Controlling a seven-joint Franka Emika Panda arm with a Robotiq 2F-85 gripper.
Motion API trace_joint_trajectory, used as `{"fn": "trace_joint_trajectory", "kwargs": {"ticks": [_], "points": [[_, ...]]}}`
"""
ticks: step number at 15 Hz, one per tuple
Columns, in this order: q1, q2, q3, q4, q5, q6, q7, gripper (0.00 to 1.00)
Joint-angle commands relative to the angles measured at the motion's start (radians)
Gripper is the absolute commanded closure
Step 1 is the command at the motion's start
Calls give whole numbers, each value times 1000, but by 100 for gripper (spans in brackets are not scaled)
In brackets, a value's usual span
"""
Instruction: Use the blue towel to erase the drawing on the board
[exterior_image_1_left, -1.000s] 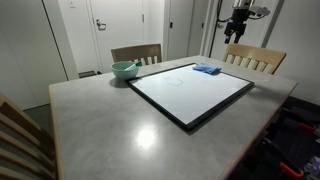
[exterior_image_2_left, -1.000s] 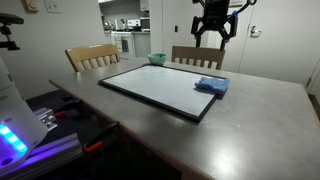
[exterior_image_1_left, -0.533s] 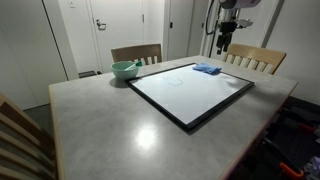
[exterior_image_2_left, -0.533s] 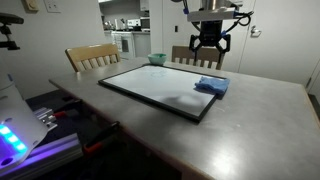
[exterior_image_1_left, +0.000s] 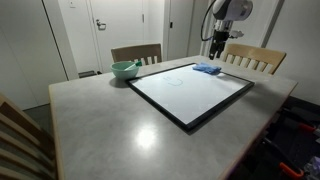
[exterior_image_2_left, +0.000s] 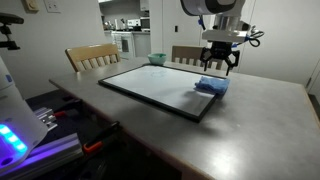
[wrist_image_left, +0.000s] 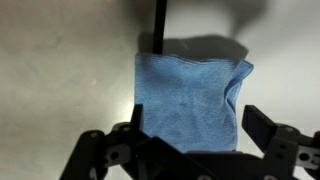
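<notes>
- Gripper (exterior_image_2_left: 220, 66): jaws spread wide, grasping nothing, hanging just above the blue towel (exterior_image_2_left: 211, 86).
- Towel lies flat on a corner of the board (exterior_image_1_left: 190, 98), lapping over the black frame (wrist_image_left: 160, 25) onto the table (exterior_image_1_left: 100, 120).
- Wrist view: fingers (wrist_image_left: 258, 124) bracket the towel's side edges.
- Teal bowl (exterior_image_1_left: 124, 70) sits off the board by another corner, well apart.

Blue towel (wrist_image_left: 188, 100), white black-framed board (exterior_image_1_left: 190, 88), teal bowl (exterior_image_1_left: 124, 69), grey table (exterior_image_1_left: 110, 125).
</notes>
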Motion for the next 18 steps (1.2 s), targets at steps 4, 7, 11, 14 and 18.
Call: {"fn": "trace_joint_trajectory", "kwargs": {"ticks": [4, 7, 11, 14, 18], "points": [[-44, 156, 64, 185, 26, -97, -53, 0], [-26, 183, 58, 212, 7, -101, -33, 0], [4, 217, 30, 223, -42, -87, 15, 0], [0, 248, 36, 240, -62, -105, 29, 0], [2, 265, 40, 260, -74, -132, 31, 0]]}}
